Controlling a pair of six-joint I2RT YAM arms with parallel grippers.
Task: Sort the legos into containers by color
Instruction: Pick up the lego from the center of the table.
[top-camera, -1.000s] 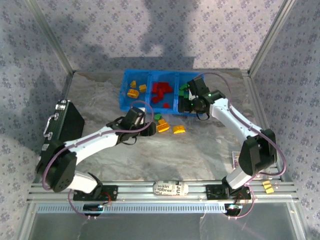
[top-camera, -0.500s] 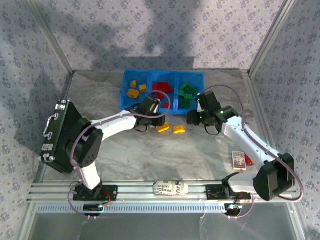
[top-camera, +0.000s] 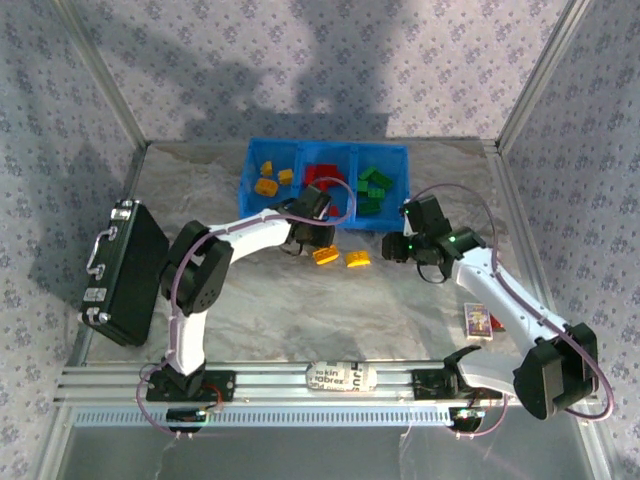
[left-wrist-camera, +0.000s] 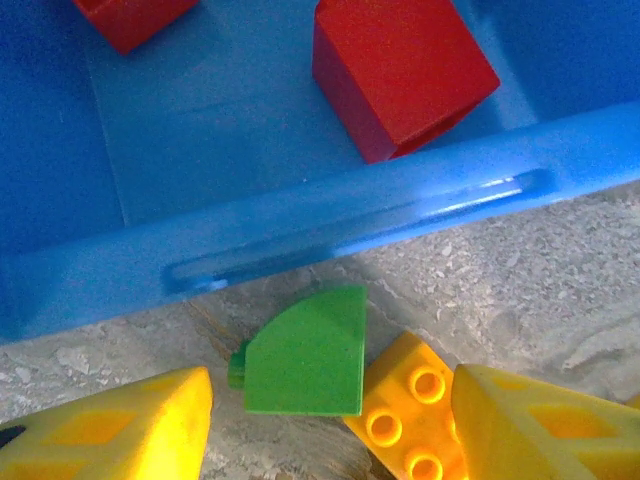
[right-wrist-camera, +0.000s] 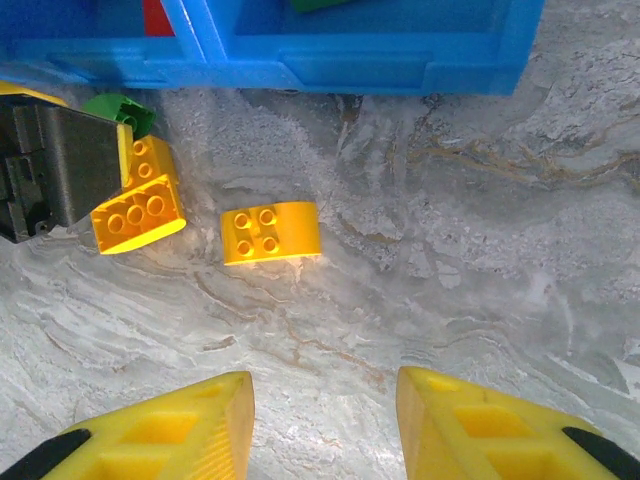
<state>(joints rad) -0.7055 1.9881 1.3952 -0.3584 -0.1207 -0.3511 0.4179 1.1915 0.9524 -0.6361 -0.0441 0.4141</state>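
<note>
The blue bin (top-camera: 325, 185) at the back holds yellow legos (top-camera: 265, 185) on the left, red (top-camera: 322, 178) in the middle and green (top-camera: 372, 185) on the right. My left gripper (top-camera: 312, 240) hangs at the bin's front wall (left-wrist-camera: 350, 215), open. A green lego (left-wrist-camera: 305, 355) lies between its fingers (left-wrist-camera: 110, 430), touching a yellow lego (left-wrist-camera: 410, 400). A red lego (left-wrist-camera: 400, 70) shows inside the bin. My right gripper (top-camera: 398, 243) is over bare table, open (right-wrist-camera: 325, 420) and holding nothing. Ahead of it lie three yellow legos (right-wrist-camera: 270, 232) (right-wrist-camera: 140, 205) and the green one (right-wrist-camera: 120, 108).
A black hard case (top-camera: 125, 270) stands at the left table edge. A small printed box (top-camera: 478, 320) lies at the right near the right arm. Metal frame posts rise at the table's back corners. A labelled rail (top-camera: 340, 377) runs along the near edge.
The right gripper has drawn back from the green compartment to the table and its jaws have narrowed. The left arm has reached further right to the green lego at the bin's front.
</note>
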